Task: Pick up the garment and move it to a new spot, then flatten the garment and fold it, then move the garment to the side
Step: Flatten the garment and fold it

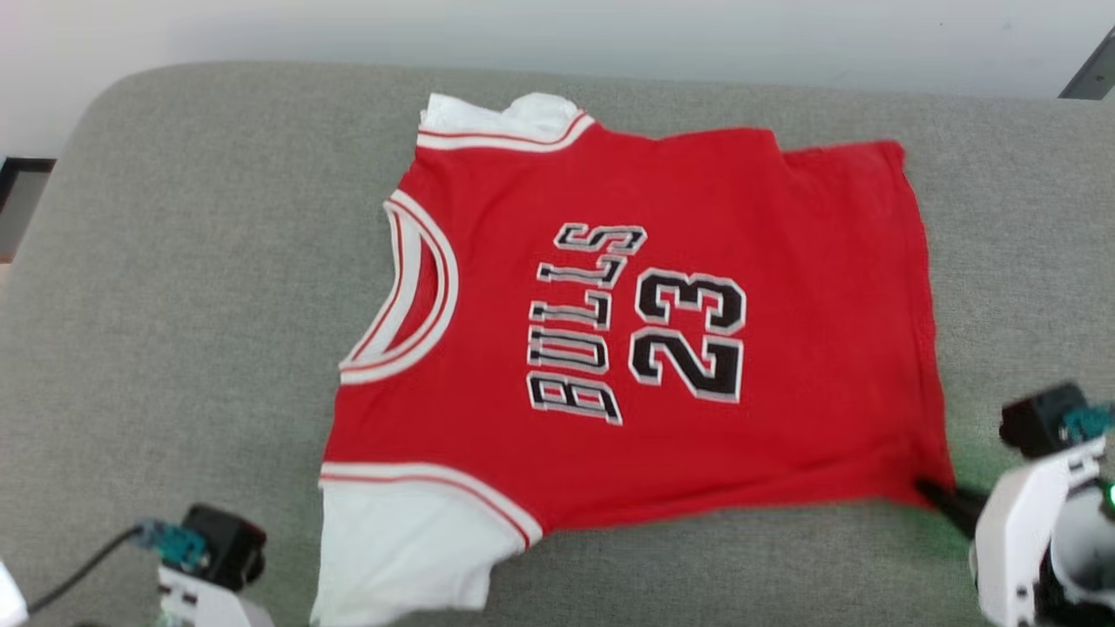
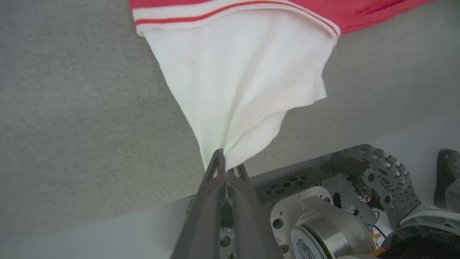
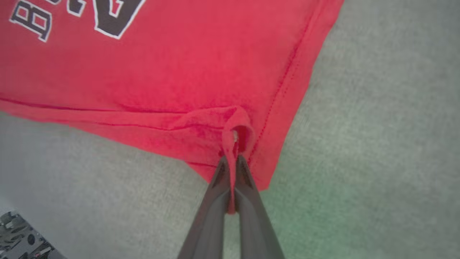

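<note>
The garment (image 1: 697,218), a red jersey T-shirt printed "BULLS 23", lies spread on the grey cushion with its collar to the left. Its near white sleeve (image 2: 237,72) is drawn toward the front edge, where my left gripper (image 2: 226,167) is shut on the sleeve's tip. My right gripper (image 3: 233,163) is shut on the near hem corner (image 3: 237,124), pinching a small loop of red cloth. In the head view the right gripper (image 1: 936,494) meets the shirt's lower right corner. The far sleeve (image 1: 501,117) is bunched at the top.
The grey cushion (image 1: 174,287) has bare room left of the shirt and a strip on the right. A pale wall runs behind it. The robot's own base and wheel (image 2: 359,187) sit below the cushion's front edge.
</note>
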